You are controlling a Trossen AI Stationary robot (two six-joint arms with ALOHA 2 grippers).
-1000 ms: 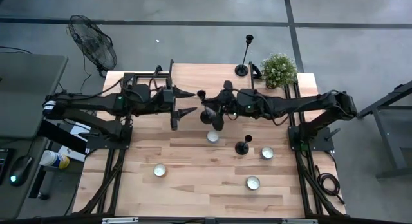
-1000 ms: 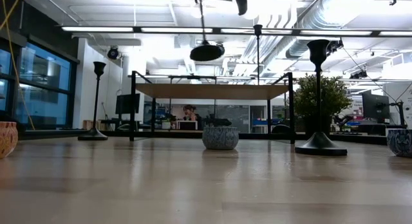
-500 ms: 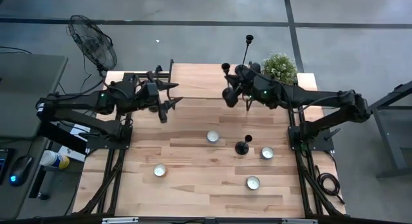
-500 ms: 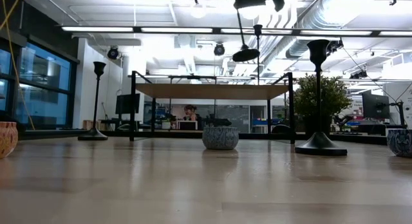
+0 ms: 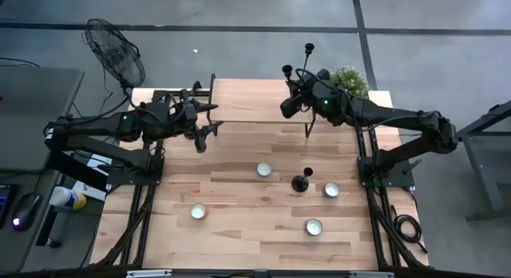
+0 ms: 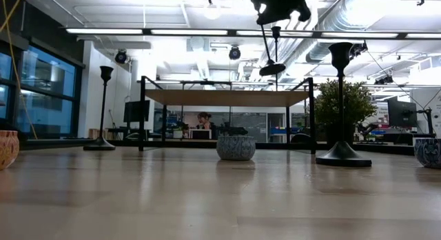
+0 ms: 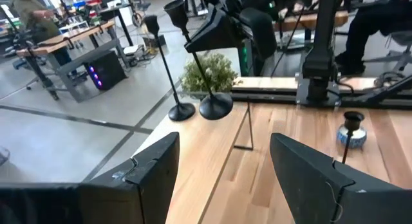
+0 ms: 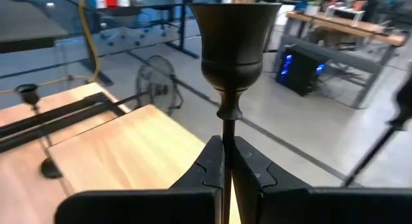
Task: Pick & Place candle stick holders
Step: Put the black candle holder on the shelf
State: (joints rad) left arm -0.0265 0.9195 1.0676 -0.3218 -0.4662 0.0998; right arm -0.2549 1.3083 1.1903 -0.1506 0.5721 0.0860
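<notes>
The table [image 5: 239,190] has a top of light wooden planks and stands on a grey concrete floor [image 5: 239,54] with dark lines across it. At about 10 o'clock from the table stands a black fan [image 5: 116,53]. At 9 o'clock there is a grey desk [image 5: 32,110]. In the low view, long ceiling lights [image 6: 172,32] shine at 12 o'clock, with silver ducts [image 6: 337,19] at 1 o'clock. Large windows [image 6: 27,81] are at 9 o'clock. Far behind, a person [image 6: 204,120] sits at a desk.

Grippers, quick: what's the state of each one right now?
Left gripper: open, empty, over the table's left side.
Right gripper: shut on a candle stick holder, lifted near the back edge.
</notes>
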